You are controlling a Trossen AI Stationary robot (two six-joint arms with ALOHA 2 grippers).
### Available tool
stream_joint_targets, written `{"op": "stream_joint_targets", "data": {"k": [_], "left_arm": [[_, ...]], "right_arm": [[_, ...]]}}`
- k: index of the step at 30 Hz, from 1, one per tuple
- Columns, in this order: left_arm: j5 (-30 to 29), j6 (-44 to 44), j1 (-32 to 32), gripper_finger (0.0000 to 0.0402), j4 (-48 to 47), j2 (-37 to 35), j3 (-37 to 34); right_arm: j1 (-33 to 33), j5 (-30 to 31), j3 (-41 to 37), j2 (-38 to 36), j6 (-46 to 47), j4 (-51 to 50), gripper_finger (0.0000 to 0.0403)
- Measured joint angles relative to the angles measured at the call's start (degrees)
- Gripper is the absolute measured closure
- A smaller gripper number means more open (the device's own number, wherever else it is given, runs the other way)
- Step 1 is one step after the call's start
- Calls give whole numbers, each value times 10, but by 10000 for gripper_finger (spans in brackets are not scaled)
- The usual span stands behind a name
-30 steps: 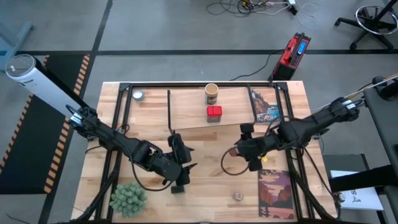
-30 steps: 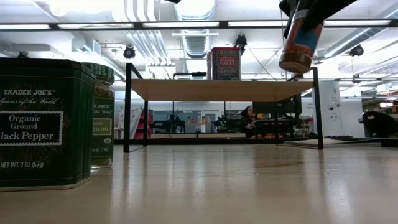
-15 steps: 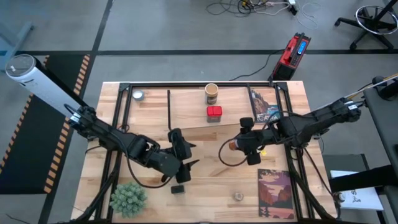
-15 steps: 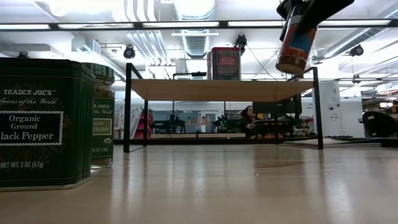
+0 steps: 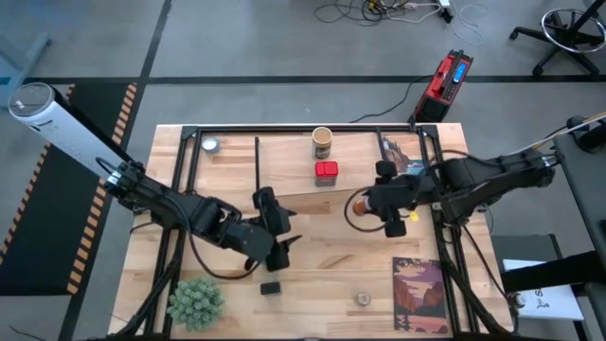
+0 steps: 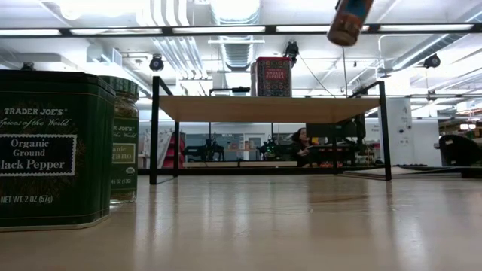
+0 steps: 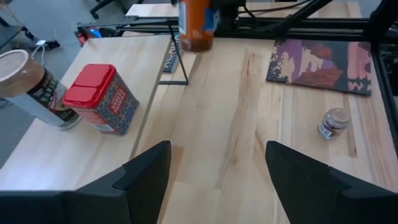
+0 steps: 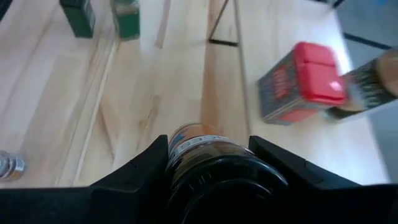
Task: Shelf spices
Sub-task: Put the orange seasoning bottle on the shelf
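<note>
My right gripper (image 5: 377, 205) is shut on the dark-lidded brown jar (image 5: 358, 204), held high above the table just near of the shelf (image 5: 284, 161). The red square tin (image 5: 326, 171) and the tan cylinder (image 5: 322, 142) stand on the shelf board. My left gripper (image 5: 281, 227) is open over bare table left of the jar. The dark square tin (image 6: 53, 147) and the green-lidded jar (image 6: 124, 139) stand together on the table near it. The small pale jar (image 5: 363, 299) stands close to the near edge. My right gripper pinches the brown jar at its dark-lidded end (image 8: 217, 177) between the two fingers (image 8: 143, 171). The fingers lie along the jar, slanting down from the table's right. The jar is lifted clear and hangs slightly tilted, its base (image 6: 343, 36) pointing down.
One picture book (image 5: 405, 163) lies at the shelf's right end, and another (image 5: 419, 294) lies flat at the near right corner. A fuzzy green plant ball (image 5: 196, 301) sits at the near left corner. A small round thing (image 5: 210, 145) sits at the far left.
My right gripper has carried the brown jar up and toward the far edge, closer to the shelf. My left gripper has drawn back toward the far edge, away from the dark square tin, which has stayed where it stood.
</note>
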Motion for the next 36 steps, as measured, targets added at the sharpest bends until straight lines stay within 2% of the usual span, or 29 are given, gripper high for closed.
{"op": "stream_joint_targets", "data": {"k": [12,21,36], "left_arm": [[0,23,1,157,-5,-19,7],[-1,30,13,154,-52,-50,48],[-1,16,20,154,-93,-89,52]], "right_arm": [[-80,-2,100,10,-46,-56,215],[-148,-19,134,44,-89,-93,214],[-290,-122,135,93,-186,-94,215]]}}
